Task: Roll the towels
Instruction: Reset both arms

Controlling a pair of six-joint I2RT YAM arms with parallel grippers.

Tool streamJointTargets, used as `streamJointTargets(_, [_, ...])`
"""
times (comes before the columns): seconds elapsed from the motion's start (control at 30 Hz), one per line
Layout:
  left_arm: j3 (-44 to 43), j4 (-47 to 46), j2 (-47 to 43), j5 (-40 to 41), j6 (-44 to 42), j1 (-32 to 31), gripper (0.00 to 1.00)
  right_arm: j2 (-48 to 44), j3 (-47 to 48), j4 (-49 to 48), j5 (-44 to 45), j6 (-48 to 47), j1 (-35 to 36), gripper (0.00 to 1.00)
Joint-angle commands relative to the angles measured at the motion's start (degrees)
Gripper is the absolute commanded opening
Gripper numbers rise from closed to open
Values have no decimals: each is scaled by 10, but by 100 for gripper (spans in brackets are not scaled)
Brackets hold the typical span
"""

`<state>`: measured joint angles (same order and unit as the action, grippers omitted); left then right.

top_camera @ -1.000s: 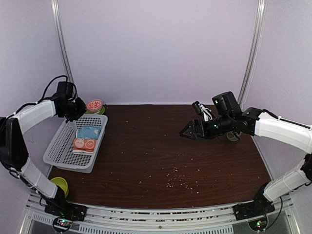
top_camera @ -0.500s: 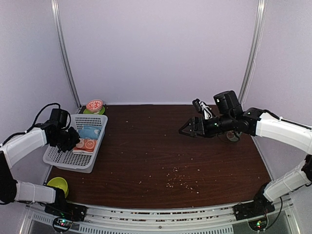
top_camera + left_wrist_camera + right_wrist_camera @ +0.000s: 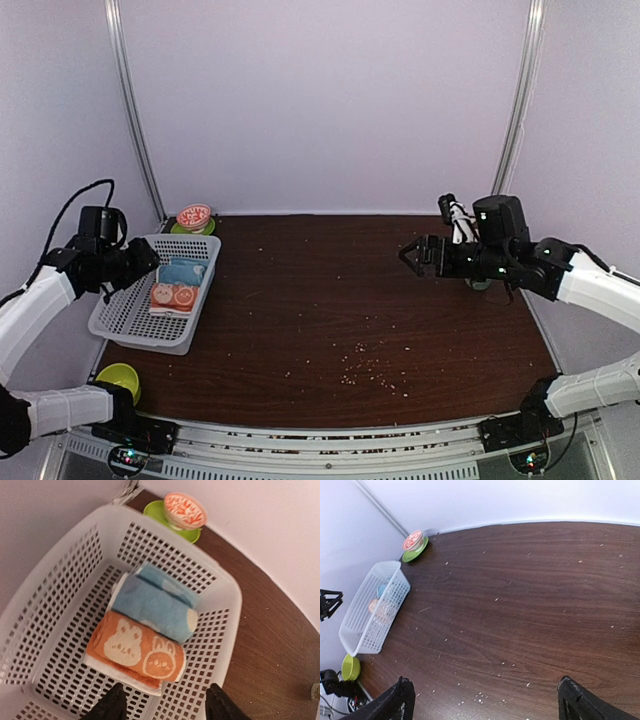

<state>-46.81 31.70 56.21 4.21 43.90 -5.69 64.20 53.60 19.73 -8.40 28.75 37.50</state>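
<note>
The left gripper point(image 3: 167, 705) hovered above the left side of the basket point(image 3: 55, 590), its fingers moderately apart with nothing between them. Both towels lay inside the basket as compact bundles touching side by side, the blue towel point(image 3: 155, 605) toward the far end and the rabbit towel point(image 3: 135, 647) nearer, just below the fingertips; whether they were rolled or only folded could not be told. If a towel was to come out for rolling, the rabbit towel looked the easier pick: descend straight over it, pinch its upper layer only, and lift above the basket's rim before swinging right, since the mesh wall stood close on the right side and a fingertip could catch in the holes. A patterned bowl point(image 3: 185, 511) on a green saucer point(image 3: 165, 517) sat just beyond the basket's far corner, and a green cup point(image 3: 120, 378) near its front corner, so exits past those corners looked tight. Right of the basket the table point(image 3: 330, 300) offered broad room, dotted with crumbs. Far right of the basket, the right gripper point(image 3: 487, 690) hung above the wood with fingers spread wide and empty.
</note>
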Motion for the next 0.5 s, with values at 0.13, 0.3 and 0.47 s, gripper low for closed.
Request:
streamJointTargets(0.13, [-77,48,-58,156,-194,-24,60,-91,-97,-63,225,111,-30,100])
streamJointTargets(0.3, [-65,25,-76,207,-214,-24,81,-109,-122,-52,249,118,-58,100])
streamJointTargets(0.47, [-53,15,-30,182,-190,-24,98,-116,-117,-22,343,116,-59,100])
